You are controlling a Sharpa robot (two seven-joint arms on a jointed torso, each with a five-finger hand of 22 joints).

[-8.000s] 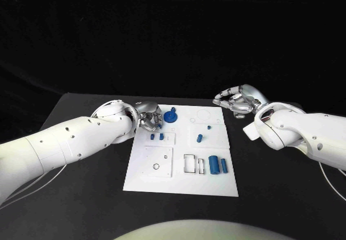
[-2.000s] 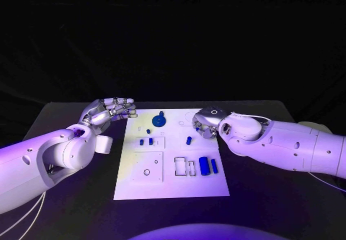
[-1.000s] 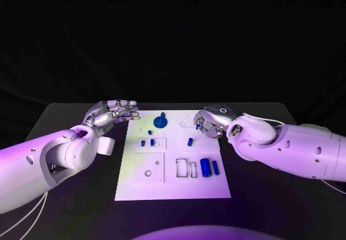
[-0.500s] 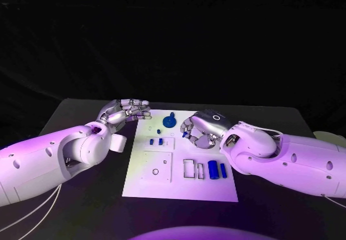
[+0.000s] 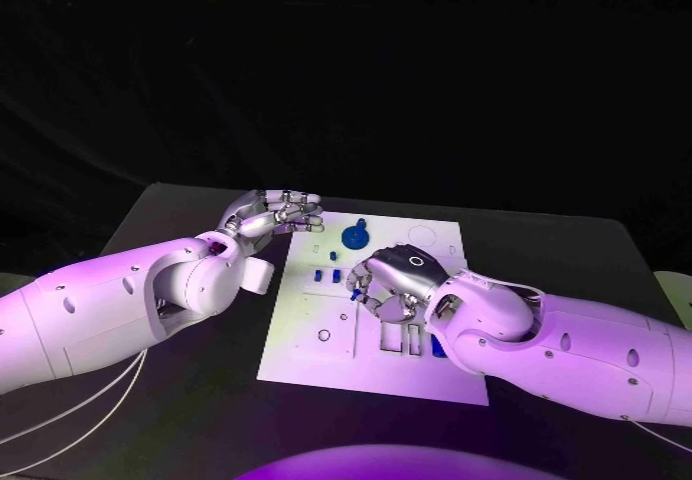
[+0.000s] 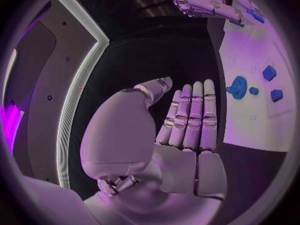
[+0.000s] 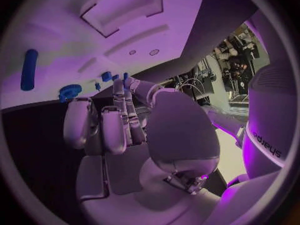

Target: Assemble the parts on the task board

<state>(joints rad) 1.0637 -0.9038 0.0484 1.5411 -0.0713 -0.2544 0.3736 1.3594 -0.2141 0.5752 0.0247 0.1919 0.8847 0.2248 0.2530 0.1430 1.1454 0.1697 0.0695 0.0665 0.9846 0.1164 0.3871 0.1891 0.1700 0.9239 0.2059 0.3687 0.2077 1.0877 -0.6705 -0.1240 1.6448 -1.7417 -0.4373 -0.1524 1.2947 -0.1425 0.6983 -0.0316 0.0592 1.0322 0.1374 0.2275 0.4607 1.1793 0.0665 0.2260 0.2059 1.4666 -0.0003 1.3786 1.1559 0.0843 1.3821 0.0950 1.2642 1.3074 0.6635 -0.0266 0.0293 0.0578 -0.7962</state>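
The white task board [image 5: 310,360] lies in the middle of the black table. My right hand [image 5: 389,285] hovers over the board's middle, fingers curled down, and pinches a small blue peg [image 5: 356,295] at its fingertips. My left hand [image 5: 278,213] hangs by the board's far left corner and holds nothing; the left wrist view shows its fingers [image 6: 187,125] side by side. A blue gear [image 5: 356,237] stands at the board's far end. Two small blue pegs [image 5: 327,272] stand just left of the right hand. A blue cylinder [image 5: 436,346] is partly hidden under my right forearm.
Rectangular slots [image 5: 397,338] lie on the near right of the board and a square inset plate [image 5: 329,330] on its near left. Black table [image 5: 188,380] surrounds the board on all sides. My right forearm crosses the board's right edge.
The camera has shifted. My right hand has come from the board's far right edge to its middle, and the small blue peg has moved left with it. My left hand has risen and turned.
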